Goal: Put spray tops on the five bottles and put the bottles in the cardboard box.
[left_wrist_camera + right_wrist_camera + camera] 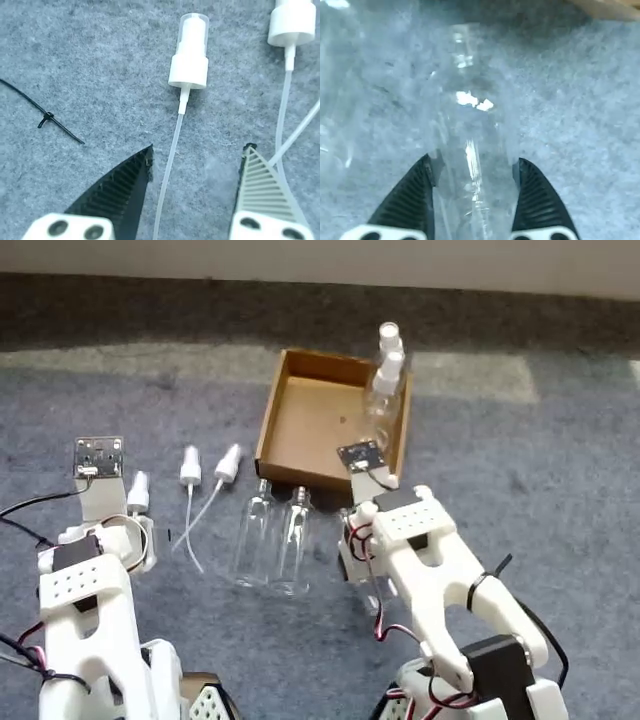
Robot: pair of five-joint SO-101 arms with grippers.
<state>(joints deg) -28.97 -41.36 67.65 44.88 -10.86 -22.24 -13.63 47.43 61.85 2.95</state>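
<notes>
1. Nearest me, toward the near-left corner of the tabletop point(520, 470), my left fingers point(125, 185) stand open. One sits on each side of the dip tube point(170, 165) of a spray top point(188, 65) that lies flat, and neither touches it. A black cable tie point(47, 120) lies close by.
2. That spray top is hard white plastic under a clear cap, and it should be very light. Its tube is thin and whippy, so I judge the collar below the cap is the place to pinch, not the tube.
3. Toward the near-right side, my right fingers point(410, 200) press on both sides of a clear bottle point(472, 150), gripping its body. Its neck points to the far edge.
4. The bottle looks thin-walled, glossy and empty. It is probably light, slippery and easy to dent, so I'd grip mid-body with modest force.
5. At mid-tabletop, two bare bottles point(255, 535) lie side by side. Two more spray tops point(190, 465) lie to their left.
6. Farther off, toward the far edge, the cardboard box point(310, 430) holds two capped bottles point(383, 390) against its right wall.
</notes>
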